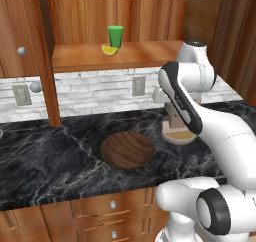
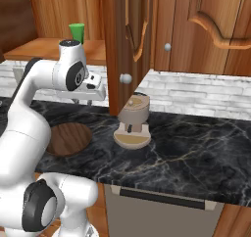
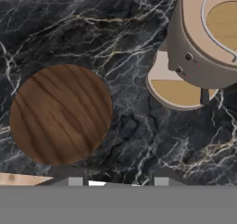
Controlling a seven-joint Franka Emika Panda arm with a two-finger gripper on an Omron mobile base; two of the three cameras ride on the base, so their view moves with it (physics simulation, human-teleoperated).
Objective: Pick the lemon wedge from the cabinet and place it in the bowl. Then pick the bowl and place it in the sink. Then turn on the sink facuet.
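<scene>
Lemon wedge (image 1: 109,50) on cabinet (image 1: 115,56) shelf, bowl (image 1: 128,150) empty, hand (image 3: 118,181) state unclear

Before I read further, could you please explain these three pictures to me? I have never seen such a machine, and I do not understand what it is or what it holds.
The white machine is a robot arm standing in a rendered kitchen. Two pictures come from cameras behind the arm, one to its left and one to its right. The third looks straight down from a camera on its hand.

On the dark marbled counter lie a wooden bowl and a beige appliance, apart from each other. In the open cabinet above, a lemon wedge sits on the shelf beside a green cup.

The gripper hangs above the counter near the bowl. Nothing appears between its fingertips, so it seems to hold nothing; whether it is open is unclear.
</scene>
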